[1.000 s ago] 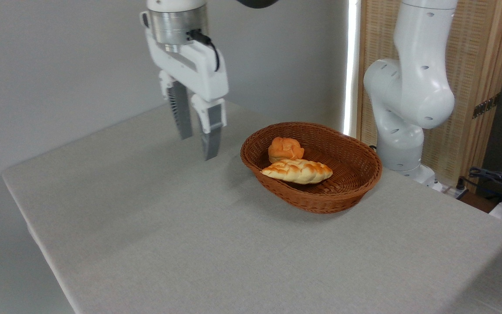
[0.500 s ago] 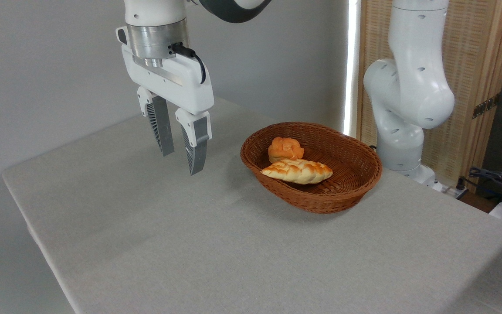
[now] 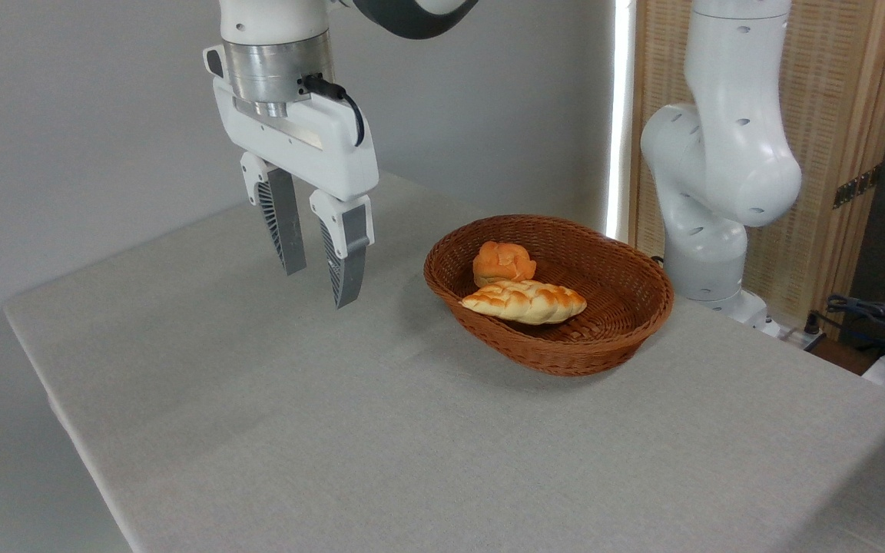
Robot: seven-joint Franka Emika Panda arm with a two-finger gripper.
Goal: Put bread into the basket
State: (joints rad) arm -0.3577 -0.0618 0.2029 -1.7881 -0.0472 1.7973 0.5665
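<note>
The golden braided bread [image 3: 524,300] lies inside the reddish-brown wicker basket [image 3: 627,326], towards its front left. Behind the loaf in the same basket sits a small round orange bun [image 3: 502,262]. My gripper [image 3: 319,286] hangs over the table to the left of the basket, well apart from it, fingers pointing down. It is open, and nothing is held between its grey fingers [image 3: 346,265].
The arm's white base [image 3: 711,200] stands at the table's back right, just behind the basket. A wooden slatted screen [image 3: 834,115] and cables [image 3: 873,315] are at the far right. The table's left edge [image 3: 58,399] runs diagonally near the gripper.
The gripper moved left and slightly down, away from the basket, between one second and half a second ago, and is still moving slowly now. The bread and the bun did not move.
</note>
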